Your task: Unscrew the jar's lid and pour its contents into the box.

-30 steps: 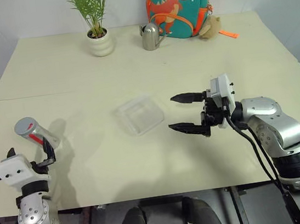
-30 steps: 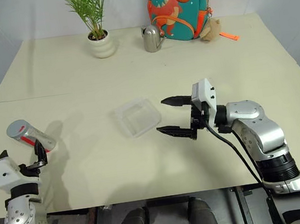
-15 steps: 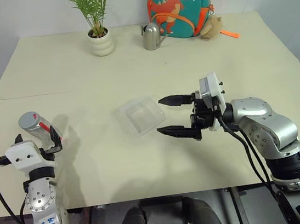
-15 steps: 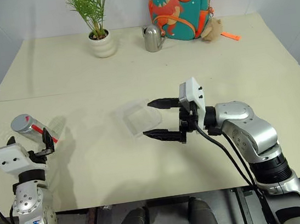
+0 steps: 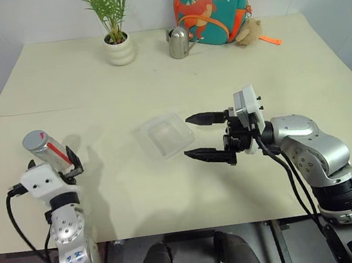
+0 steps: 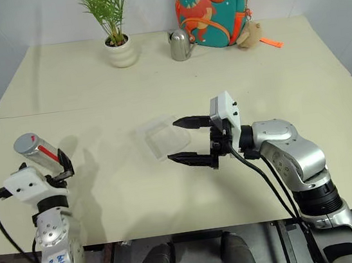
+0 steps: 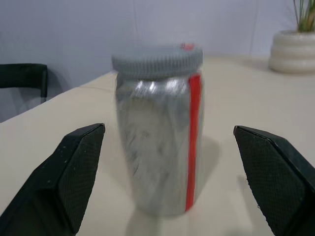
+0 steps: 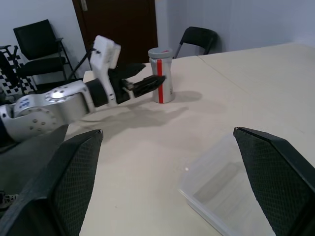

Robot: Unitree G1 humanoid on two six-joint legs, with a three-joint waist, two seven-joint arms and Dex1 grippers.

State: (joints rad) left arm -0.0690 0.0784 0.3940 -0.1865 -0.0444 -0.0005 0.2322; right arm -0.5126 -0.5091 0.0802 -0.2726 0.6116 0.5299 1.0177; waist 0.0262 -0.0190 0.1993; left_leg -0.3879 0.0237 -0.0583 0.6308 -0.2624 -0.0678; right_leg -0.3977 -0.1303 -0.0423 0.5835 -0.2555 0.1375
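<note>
The jar (image 5: pixel 45 150) stands upright on the table's left side, silvery with a red stripe, and its grey lid (image 7: pixel 156 60) is screwed on. What it contains is hidden. My left gripper (image 5: pixel 53 162) is open, a finger on either side of the jar's middle without touching it. The clear plastic box (image 5: pixel 161 135) lies at the table's middle. Just right of it, my right gripper (image 5: pixel 188 136) hovers open and empty, pointing left. In the right wrist view the box (image 8: pixel 231 191) is close and the jar (image 8: pixel 160 75) is far beyond.
At the table's far edge are a potted plant (image 5: pixel 116 45), a steel watering can (image 5: pixel 178 42), a dinosaur backpack (image 5: pixel 210 4) and a small plush toy (image 5: pixel 250 29). Dark chairs (image 8: pixel 37 42) stand beyond the table's left end.
My left gripper has moved in toward the jar, so the jar now stands between its open fingers. My right gripper shifted slightly left toward the box, then held still.
</note>
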